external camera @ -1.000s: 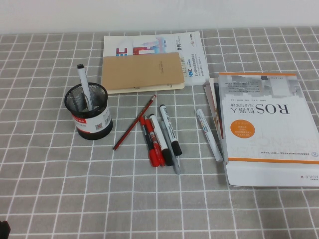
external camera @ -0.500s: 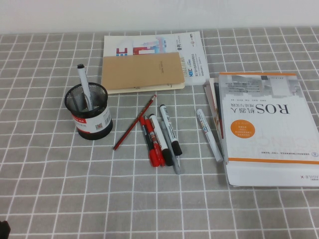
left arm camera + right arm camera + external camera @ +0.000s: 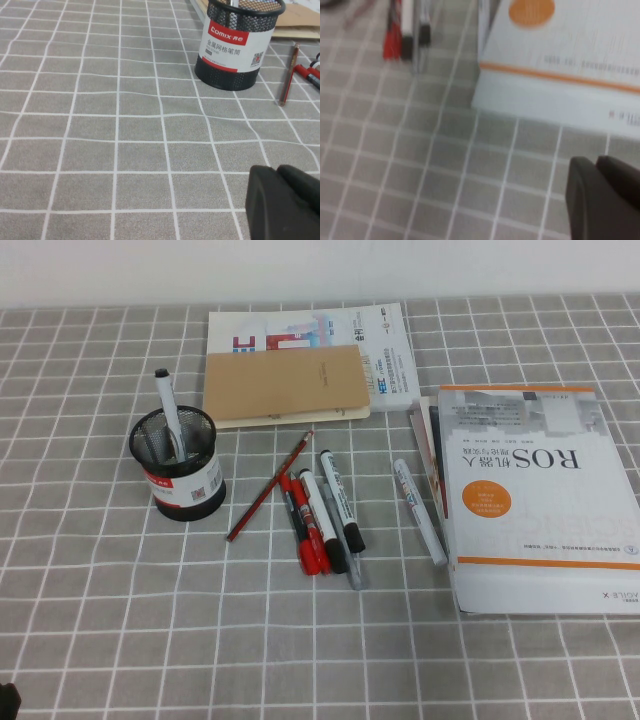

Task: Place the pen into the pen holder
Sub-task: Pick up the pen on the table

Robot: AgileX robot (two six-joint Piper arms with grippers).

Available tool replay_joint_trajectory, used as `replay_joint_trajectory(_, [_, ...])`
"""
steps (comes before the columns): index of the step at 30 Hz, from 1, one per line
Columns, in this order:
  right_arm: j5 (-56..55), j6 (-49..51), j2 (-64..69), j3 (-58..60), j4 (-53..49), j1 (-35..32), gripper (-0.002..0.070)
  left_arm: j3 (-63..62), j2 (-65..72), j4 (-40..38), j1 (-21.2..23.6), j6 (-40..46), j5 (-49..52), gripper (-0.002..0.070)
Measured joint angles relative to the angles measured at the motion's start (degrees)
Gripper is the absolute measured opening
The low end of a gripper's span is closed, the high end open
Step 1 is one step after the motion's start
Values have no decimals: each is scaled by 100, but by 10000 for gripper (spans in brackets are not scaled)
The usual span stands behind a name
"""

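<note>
Several lookalike markers [image 3: 338, 502] invite a wrong pick, and the pen [image 3: 418, 511], mid-table, hugs the book [image 3: 530, 500]. Holder [image 3: 178, 465]: left edge. Left gripper [image 3: 275, 171] and right gripper [image 3: 596, 162]: closed, near edge.

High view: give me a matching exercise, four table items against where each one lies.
1 pen holder
2 pen
3 red pencil
4 brown notebook

a beside the ROS book
b on the white leaflet
c holding one marker
d between holder and marker cluster

Pairs: 1-c, 2-a, 3-d, 4-b.

Left gripper hangs over cloth near the holder; right gripper near the book's edge.
</note>
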Motion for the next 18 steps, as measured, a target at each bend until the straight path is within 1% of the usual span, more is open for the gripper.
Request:
replay_joint_trajectory(2, [450, 0, 696, -458, -160, 0, -13, 0, 0, 0, 0, 0, 0, -5])
replay_joint_trajectory(5, [968, 89, 1743, -1134, -501, 294, -12, 0, 0, 0, 0, 0, 0, -5])
replay_joint_trajectory(10, [1354, 867, 3181, -2172, -1901, 1444, -12, 0, 0, 0, 0, 0, 0, -5])
replay_joint_trajectory(12, [1367, 1039, 3709, -2538, -2242, 1819, -12, 0, 0, 0, 0, 0, 0, -5])
replay_joint_trajectory(18, [1367, 1176, 5048, -3821, -2245, 2426, -13, 0, 0, 0, 0, 0, 0, -5])
